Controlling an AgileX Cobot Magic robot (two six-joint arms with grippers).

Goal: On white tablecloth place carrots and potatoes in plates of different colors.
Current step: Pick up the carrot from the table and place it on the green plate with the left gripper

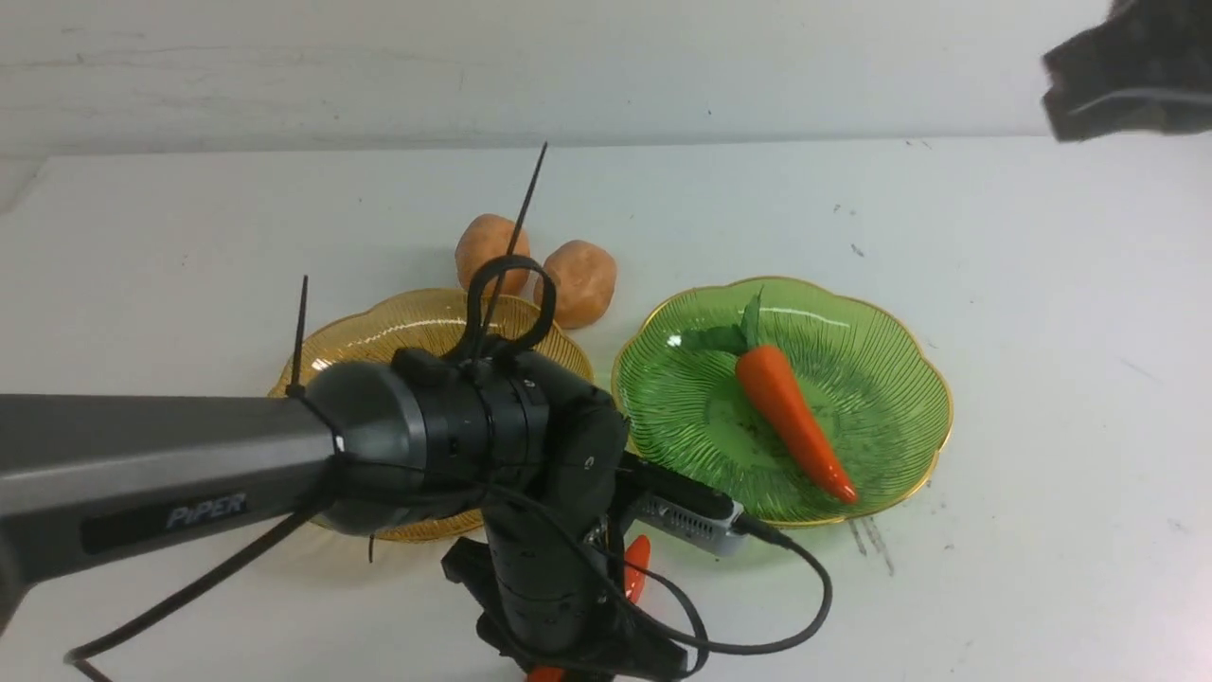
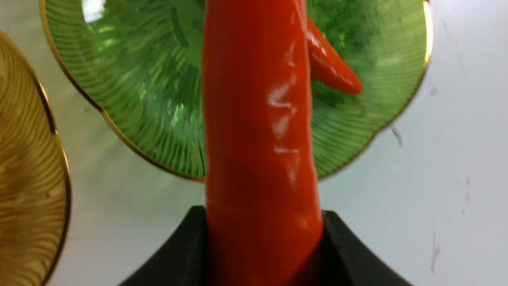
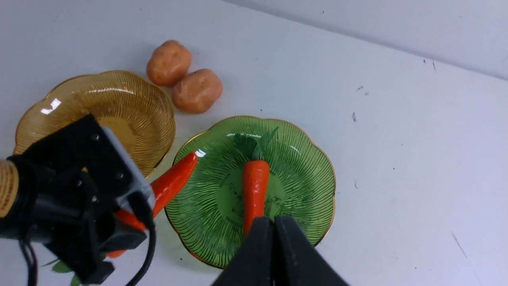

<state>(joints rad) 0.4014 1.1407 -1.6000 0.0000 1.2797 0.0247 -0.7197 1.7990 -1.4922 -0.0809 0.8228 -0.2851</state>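
L arm [image 1: 189, 455] low across amber plate [image 1: 417, 317], L pincer [image 2: 264, 254] gripping carrot [image 2: 258, 119] by green plate [image 2: 151, 99], R pincer [image 3: 274, 246] raised, closed, empty.

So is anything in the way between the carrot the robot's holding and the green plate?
No, nothing visible. The glossy orange plastic carrot in the left jaws has its tip at the rim of the translucent green ribbed plate. Another orange carrot lies in its middle, leaving room beside it.

One carrot [image 1: 795, 421] in green plate [image 1: 909, 379]; potatoes [image 1: 579, 282] beside amber plate [image 1: 417, 322].
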